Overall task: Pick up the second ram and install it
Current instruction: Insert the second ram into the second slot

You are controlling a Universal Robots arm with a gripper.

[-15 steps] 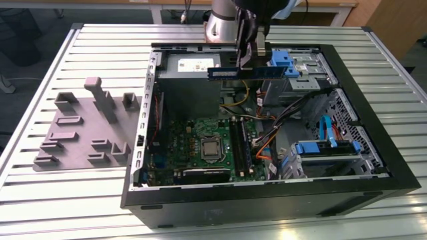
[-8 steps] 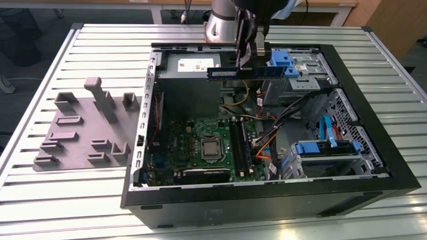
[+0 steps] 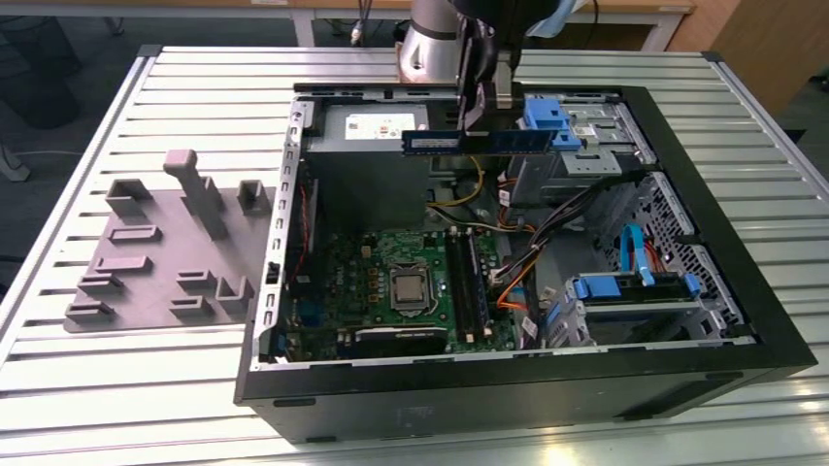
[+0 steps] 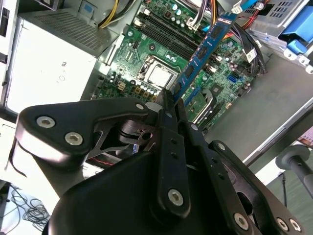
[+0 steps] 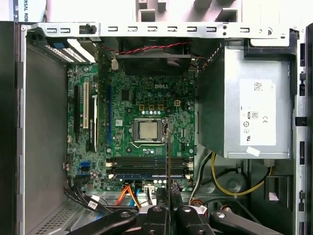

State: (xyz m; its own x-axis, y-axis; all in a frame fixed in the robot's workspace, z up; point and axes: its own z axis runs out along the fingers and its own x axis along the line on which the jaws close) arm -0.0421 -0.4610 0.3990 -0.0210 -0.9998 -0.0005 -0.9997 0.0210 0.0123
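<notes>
Gripper fingers pinched the second ram near mid-length, ends sticking out either side, motherboard well below the fingertips, probably held high to clear the case walls.

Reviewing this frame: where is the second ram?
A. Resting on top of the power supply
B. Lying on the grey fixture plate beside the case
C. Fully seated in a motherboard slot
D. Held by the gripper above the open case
D: the second ram is clamped edge-on in the gripper, hanging in the air over the open computer case, clear of the memory slots.
</notes>
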